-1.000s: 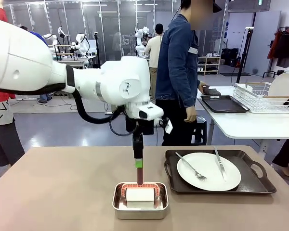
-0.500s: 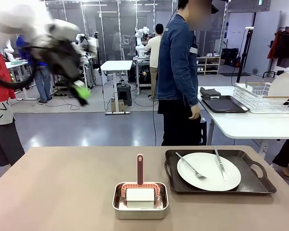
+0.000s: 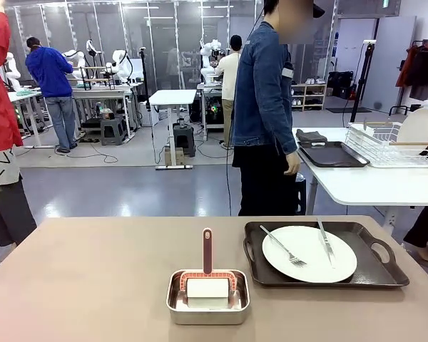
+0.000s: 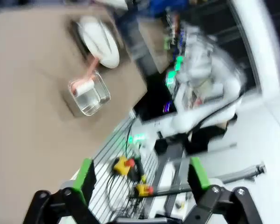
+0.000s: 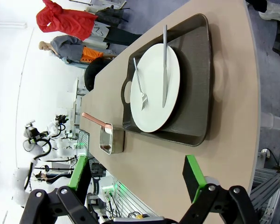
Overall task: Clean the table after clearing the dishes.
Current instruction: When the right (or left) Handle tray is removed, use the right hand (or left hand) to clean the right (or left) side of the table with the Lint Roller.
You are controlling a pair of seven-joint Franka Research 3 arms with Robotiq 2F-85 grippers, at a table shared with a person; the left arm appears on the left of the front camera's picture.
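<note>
Your left pincer (image 4: pixel 141 176) has swung up and away from the steel pan (image 3: pixel 207 306) since a second ago. It now hangs high off the left end of the tabletop (image 3: pixel 93 271), jaws wide and empty. Your right pincer (image 5: pixel 136 176) is likewise spread, holding nothing, out by the tabletop's right end. One white plate (image 3: pixel 309 253) with fork (image 3: pixel 283 246) and knife (image 3: pixel 325 244) lies on the dark tray (image 3: pixel 376 274), just right of the pan, where a red-handled brush (image 3: pixel 207 251) stands upright.

Matt beige table (image 3: pixel 93 278), glossy white plate (image 3: pixel 307 249), shiny steel pan (image 3: pixel 207 315), smooth dark tray (image 3: pixel 374 274)
</note>
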